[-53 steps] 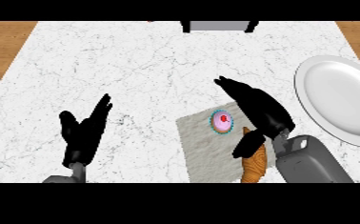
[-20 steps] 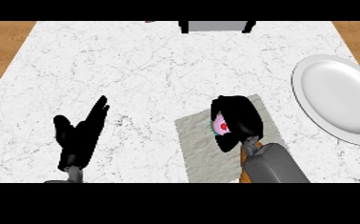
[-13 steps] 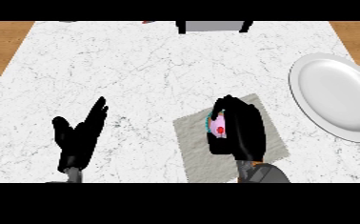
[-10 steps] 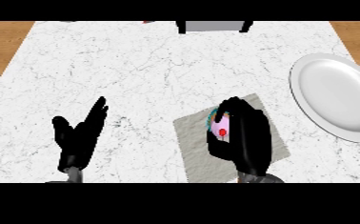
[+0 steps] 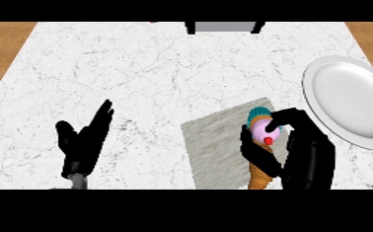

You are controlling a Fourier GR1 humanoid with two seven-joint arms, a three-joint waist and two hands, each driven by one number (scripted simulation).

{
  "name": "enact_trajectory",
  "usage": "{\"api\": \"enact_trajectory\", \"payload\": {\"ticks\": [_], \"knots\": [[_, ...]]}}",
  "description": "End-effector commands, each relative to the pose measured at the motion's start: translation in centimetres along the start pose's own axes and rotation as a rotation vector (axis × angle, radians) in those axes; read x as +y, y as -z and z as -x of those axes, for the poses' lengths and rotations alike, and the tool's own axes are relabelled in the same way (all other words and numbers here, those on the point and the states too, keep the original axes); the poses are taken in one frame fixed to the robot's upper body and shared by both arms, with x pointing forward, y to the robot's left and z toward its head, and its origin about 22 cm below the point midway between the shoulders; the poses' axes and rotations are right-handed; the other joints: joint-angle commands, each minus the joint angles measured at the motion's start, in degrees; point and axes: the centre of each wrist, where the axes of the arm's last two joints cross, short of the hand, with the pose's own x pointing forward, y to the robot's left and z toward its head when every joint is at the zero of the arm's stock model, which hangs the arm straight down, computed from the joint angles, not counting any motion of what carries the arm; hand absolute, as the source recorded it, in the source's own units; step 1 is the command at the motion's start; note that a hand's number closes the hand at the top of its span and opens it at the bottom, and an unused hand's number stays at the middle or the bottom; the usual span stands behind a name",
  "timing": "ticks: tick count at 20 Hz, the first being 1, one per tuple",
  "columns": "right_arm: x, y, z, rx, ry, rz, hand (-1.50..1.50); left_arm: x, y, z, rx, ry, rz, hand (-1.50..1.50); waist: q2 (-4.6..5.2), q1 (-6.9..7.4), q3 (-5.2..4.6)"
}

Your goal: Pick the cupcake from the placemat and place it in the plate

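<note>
I saw the white marbled counter [image 5: 160, 73] fill the view, with the white plate [image 5: 342, 97] at its right edge. The grey placemat [image 5: 218, 152] lay at lower middle, just left of the plate. My left hand [image 5: 84, 142] rested open at lower left, fingers up. My right hand [image 5: 306, 147] was curled round the cupcake [image 5: 262, 130], thumb and fingers on opposite sides, over the mat's right part. I couldn't tell whether it was lifted.
</note>
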Motion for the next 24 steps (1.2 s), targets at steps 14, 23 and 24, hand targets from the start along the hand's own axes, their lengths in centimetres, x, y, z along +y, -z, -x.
{"api": "enact_trajectory", "payload": {"ticks": [14, 23, 24], "knots": [[-4.2, 14.2, 14.5, 0.117, 0.030, 0.375, 1.50, 0.9, -0.3, -0.3, 0.039, 0.002, 0.021, 0.00, 0.47, 1.37, -0.12], [-8.4, 21.0, 22.0, 0.121, 0.042, 0.364, 1.50, -0.5, 0.5, 0.5, 0.030, 0.001, 0.031, 0.00, 0.66, 1.52, -0.07], [-6.3, 20.9, 21.7, 0.116, 0.030, 0.367, 1.50, -0.3, -0.2, 3.7, 0.056, -0.001, 0.028, 0.00, 0.67, 1.55, -0.13]]}}
